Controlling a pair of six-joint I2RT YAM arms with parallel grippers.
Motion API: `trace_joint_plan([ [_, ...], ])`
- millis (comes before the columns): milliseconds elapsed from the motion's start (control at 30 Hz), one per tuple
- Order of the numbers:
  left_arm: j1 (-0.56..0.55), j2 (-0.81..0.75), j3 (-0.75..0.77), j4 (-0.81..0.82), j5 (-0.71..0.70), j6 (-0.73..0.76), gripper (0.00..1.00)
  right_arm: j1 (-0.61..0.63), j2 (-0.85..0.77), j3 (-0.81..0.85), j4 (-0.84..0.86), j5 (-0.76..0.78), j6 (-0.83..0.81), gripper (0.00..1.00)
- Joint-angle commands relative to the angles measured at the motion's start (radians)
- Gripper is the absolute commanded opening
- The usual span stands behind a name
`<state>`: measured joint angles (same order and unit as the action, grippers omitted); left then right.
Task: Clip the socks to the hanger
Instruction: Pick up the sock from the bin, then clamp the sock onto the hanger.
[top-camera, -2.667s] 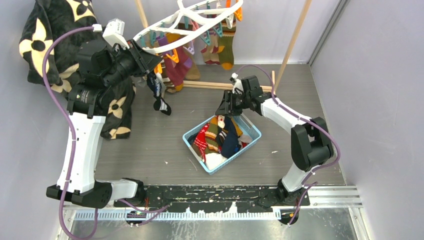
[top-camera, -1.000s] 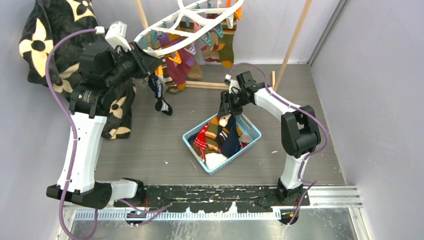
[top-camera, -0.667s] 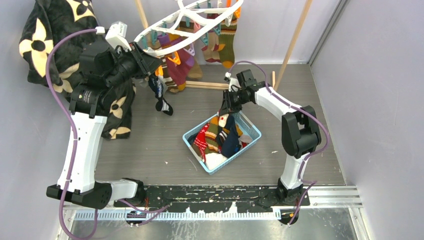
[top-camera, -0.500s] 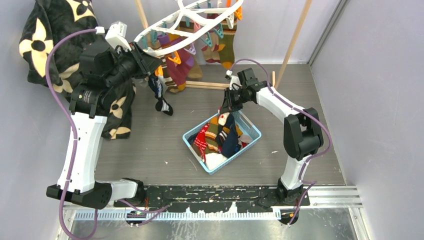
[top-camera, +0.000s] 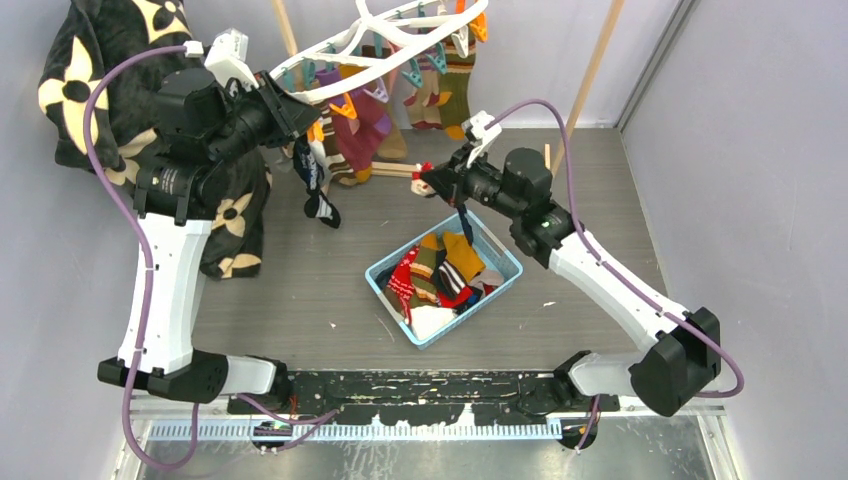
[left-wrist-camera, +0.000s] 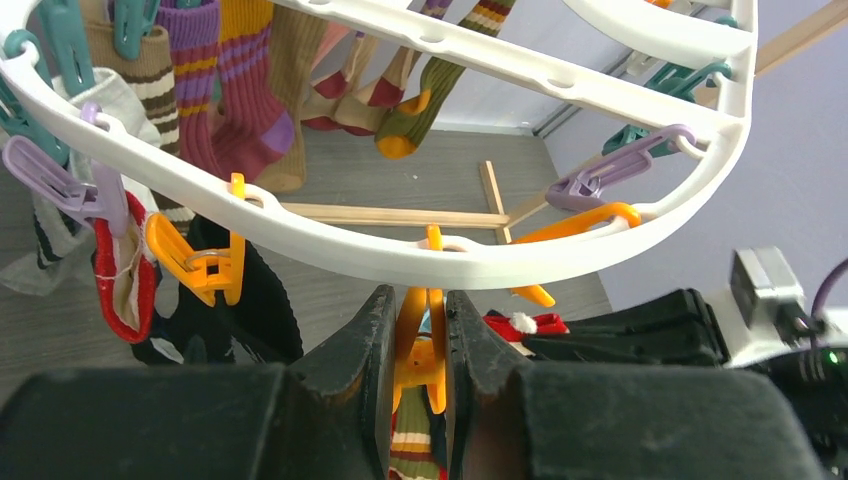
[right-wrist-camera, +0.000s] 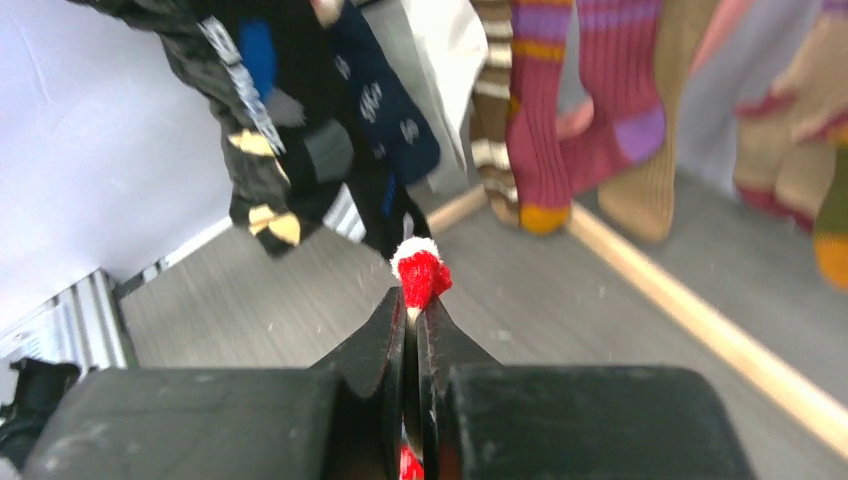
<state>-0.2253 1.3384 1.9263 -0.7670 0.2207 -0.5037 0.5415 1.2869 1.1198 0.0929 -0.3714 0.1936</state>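
Only the left arm is at the hanger (left-wrist-camera: 450, 262), a white oval frame hung with coloured clips in the upper middle of the overhead view, with several socks (left-wrist-camera: 240, 110) already pegged to it. The left end effector (left-wrist-camera: 415, 320), at the upper left of that view, is clenched on an orange clip (left-wrist-camera: 422, 355) just under the frame's near rim. Whether the clip's mouth is gaping cannot be told, because the black fingers hide its lower end. The right end effector (right-wrist-camera: 412, 315), at the centre of the overhead view, is closed on a sock (right-wrist-camera: 422, 276) with a red and white tip. The rest of the sock hangs down above the light blue basket (top-camera: 480, 302) on the grey desk (top-camera: 330, 280). The sock's tip sits well away from the pinched clip, not yet inside it. To do this well, the right arm should likely lift the tip up into the clip's mouth and push the fabric deep between the teeth. The left should ease off first so the clip bites, and only then should the right let go. The likely risks are a shallow bite that lets the sock slip, and a swinging frame.
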Motion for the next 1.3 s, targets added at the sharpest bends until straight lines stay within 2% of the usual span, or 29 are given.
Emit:
trace_joint_plan([
  [0, 0.005, 0.013, 0.046, -0.041, -0.044, -0.031, 0.11, 0.128, -0.004, 0.047, 0.228, 0.207, -0.145, 0.01],
  [233, 0.006, 0.013, 0.041, -0.052, -0.026, -0.063, 0.11, 0.323, 0.074, 0.157, 0.305, 0.429, -0.379, 0.01],
  [367, 0.005, 0.020, 0.045, -0.051, -0.027, -0.070, 0.10, 0.376, 0.127, 0.207, 0.357, 0.505, -0.391, 0.01],
  [733, 0.006, 0.008, 0.011, -0.019, -0.037, -0.103, 0.09, 0.449, 0.217, 0.270, 0.456, 0.524, -0.446, 0.01],
  [967, 0.006, 0.004, 0.006, -0.010, -0.064, -0.124, 0.08, 0.510, 0.271, 0.289, 0.560, 0.606, -0.537, 0.01],
  [1267, 0.005, 0.006, -0.001, -0.010, -0.130, -0.135, 0.05, 0.544, 0.321, 0.318, 0.609, 0.652, -0.585, 0.01],
])
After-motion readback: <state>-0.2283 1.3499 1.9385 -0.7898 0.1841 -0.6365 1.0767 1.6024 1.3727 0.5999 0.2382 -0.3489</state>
